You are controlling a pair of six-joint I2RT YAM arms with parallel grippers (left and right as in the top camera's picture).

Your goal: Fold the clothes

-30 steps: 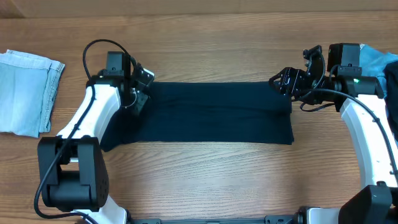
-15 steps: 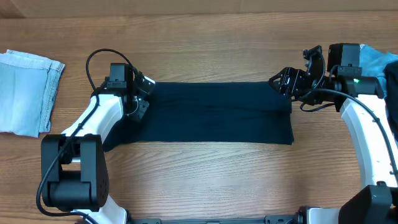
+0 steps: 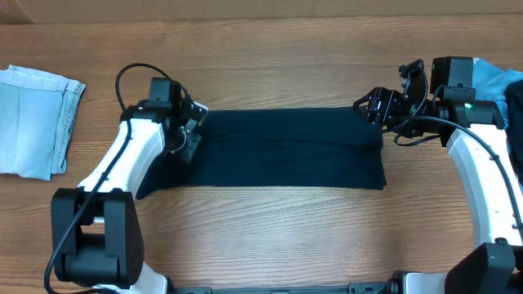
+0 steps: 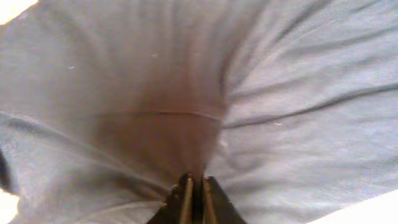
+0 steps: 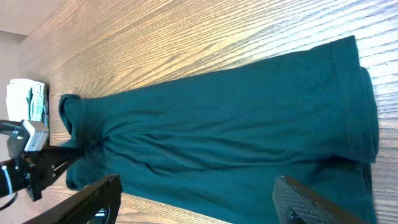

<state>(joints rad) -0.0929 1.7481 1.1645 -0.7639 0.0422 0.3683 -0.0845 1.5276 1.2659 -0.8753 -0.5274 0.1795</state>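
One navy garment (image 3: 278,147) lies spread flat as a long band across the middle of the wooden bench (image 3: 270,237). Three more pieces of clothing are in view, one of them black at the right edge. One folded pale blue denim piece (image 3: 33,121) lies well to the left of the navy garment, apart from it. One brighter blue piece (image 3: 497,77) lies beyond the garment's right end, near the bench's far corner and partly hidden behind the right arm (image 3: 482,155).

There are two arms, one at each end of the navy garment. The left fingers (image 4: 186,199) are at its left end, drawn almost together on a pinch of the navy cloth, and creases fan out across the fabric from that point. That end is bunched and narrower than the rest. The right fingers (image 5: 93,198) stand wide apart over the garment's right end with nothing between them. The hemmed right edge below them lies smooth and straight.
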